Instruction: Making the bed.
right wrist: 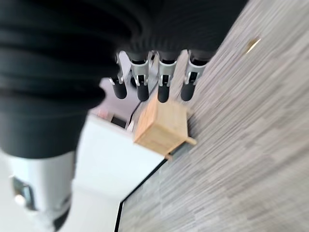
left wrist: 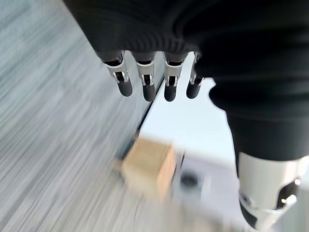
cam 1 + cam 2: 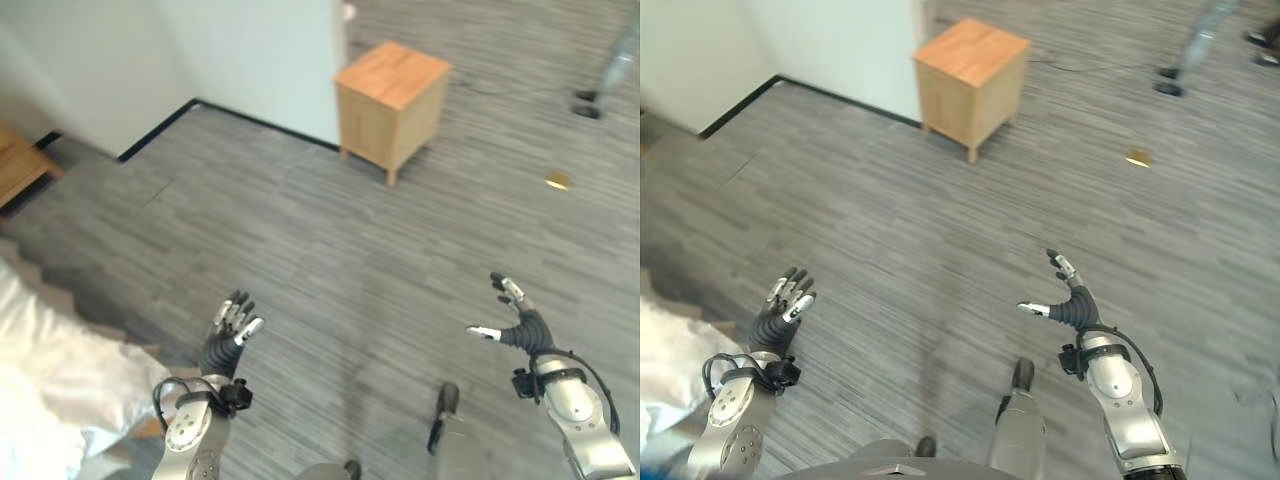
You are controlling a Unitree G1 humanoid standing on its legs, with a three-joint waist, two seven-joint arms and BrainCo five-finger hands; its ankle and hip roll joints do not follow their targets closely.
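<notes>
**Two empty hands over a grey floor**

Way over at 8 o'clock lies the bed cover (image 3: pixel 45 375). It is white, soft and puffy, with lots of folds, and it sits in a lumpy heap at the edge of the head view. Just above it, at 9 o'clock, a bit of a brown wooden thing (image 3: pixel 20 165) pokes in (too little of it shows to say what it is).

Next comes the left hand (image 3: pixel 232 325), at about 7 o'clock. Its shiny silver fingers with dark tips stand up straight, side by side, and hold nothing. It is near the bed cover but not touching it.

The floor (image 3: pixel 330 250) is grey with thin stripes, like long planks. A pale, smooth wall (image 3: pixel 250 60) with a black strip along the bottom stands at 11 o'clock.

At 12 o'clock is a small wooden table (image 3: pixel 392 100). It is a boxy cube, light brown, with a flat top and short legs.

Then the right hand (image 3: pixel 512 315), at 4 o'clock. Its fingers are spread wide and its thumb sticks out to the side. It holds nothing.

A tiny yellow scrap (image 3: pixel 558 181) lies on the floor at 2 o'clock.
</notes>
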